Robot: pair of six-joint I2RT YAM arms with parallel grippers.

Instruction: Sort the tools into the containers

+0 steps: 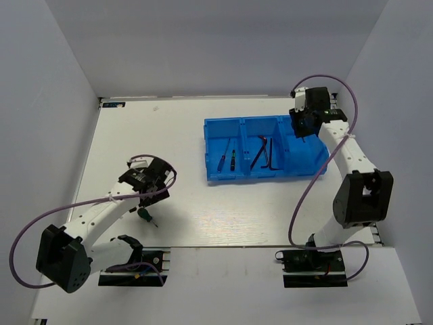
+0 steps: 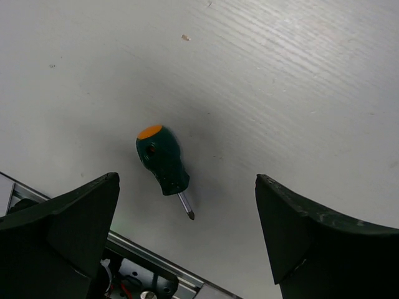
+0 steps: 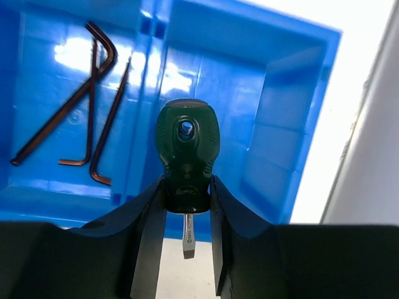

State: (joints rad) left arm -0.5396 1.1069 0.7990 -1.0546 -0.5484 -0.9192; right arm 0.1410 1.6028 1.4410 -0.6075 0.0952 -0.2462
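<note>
Screwdrivers are found apart: one green-handled screwdriver (image 3: 187, 156) is clamped at its handle by the right gripper (image 3: 187, 199) over the right compartment of the blue bin (image 3: 293, 93). The second green-handled screwdriver (image 2: 161, 162) is seen lying on the table (image 2: 280, 75) below the left gripper (image 2: 187, 180), whose jaws are spread wide and touch nothing. Hex keys (image 3: 92, 84) are seen in the middle compartment, and what seem to be thin screwdrivers (image 1: 232, 159) in the left one.

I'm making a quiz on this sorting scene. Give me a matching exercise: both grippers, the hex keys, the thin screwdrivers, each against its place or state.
1 left gripper
2 right gripper
3 hex keys
4 thin screwdrivers

a left compartment
b shut on stubby green screwdriver
c middle compartment
d open above loose green screwdriver on table

Pairs: 1-d, 2-b, 3-c, 4-a
</note>
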